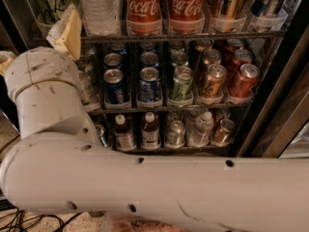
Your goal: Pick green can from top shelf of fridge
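Note:
The green can (45, 3) stands at the far left of the top shelf (193, 35), pale green with black script, its top cut off by the frame edge. My gripper (66, 29), cream-coloured, is at the upper left at the level of the shelf's front edge, just below and right of the can. My thick white arm (145, 187) crosses the whole foreground and rises at the left to the wrist (43, 81). A water bottle (99, 8) and two red Coca-Cola cans (143, 7) stand to the right of the green can.
The fridge's (288, 86) steel frame slants down the right side. A middle rack (169, 105) holds short blue, green, orange and red cans. The bottom rack (164, 146) holds small bottles and cans. Cables (29, 221) lie on the floor at the lower left.

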Robot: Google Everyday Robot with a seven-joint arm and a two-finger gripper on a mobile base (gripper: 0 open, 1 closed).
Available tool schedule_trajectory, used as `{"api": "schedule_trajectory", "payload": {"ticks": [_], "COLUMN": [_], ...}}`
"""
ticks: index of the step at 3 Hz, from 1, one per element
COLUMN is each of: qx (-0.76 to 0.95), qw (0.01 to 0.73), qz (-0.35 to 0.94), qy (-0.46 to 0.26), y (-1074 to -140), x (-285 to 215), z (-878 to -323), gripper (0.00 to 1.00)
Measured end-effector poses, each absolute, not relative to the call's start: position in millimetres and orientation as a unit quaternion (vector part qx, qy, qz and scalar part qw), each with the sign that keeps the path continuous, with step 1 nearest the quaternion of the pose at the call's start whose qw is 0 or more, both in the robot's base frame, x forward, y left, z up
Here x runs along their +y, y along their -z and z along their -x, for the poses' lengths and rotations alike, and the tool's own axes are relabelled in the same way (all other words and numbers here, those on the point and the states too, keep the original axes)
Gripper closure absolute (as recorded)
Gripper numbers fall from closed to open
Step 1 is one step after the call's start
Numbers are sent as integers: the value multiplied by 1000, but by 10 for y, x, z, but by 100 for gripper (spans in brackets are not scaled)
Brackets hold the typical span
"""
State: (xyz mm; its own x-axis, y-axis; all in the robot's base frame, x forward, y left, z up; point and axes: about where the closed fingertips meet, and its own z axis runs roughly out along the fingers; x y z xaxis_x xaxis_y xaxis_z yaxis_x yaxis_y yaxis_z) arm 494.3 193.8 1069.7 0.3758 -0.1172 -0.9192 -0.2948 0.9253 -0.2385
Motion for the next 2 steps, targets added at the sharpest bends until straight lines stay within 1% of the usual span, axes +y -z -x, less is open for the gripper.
{"api": "schedule_trajectory", "payload": {"ticks": [2], "qx": [556], "qw": [809], "qz": [185], "qy": [-50], "y": [-10694], "x": [1935], "z": [-4905], "gripper": [11]}}
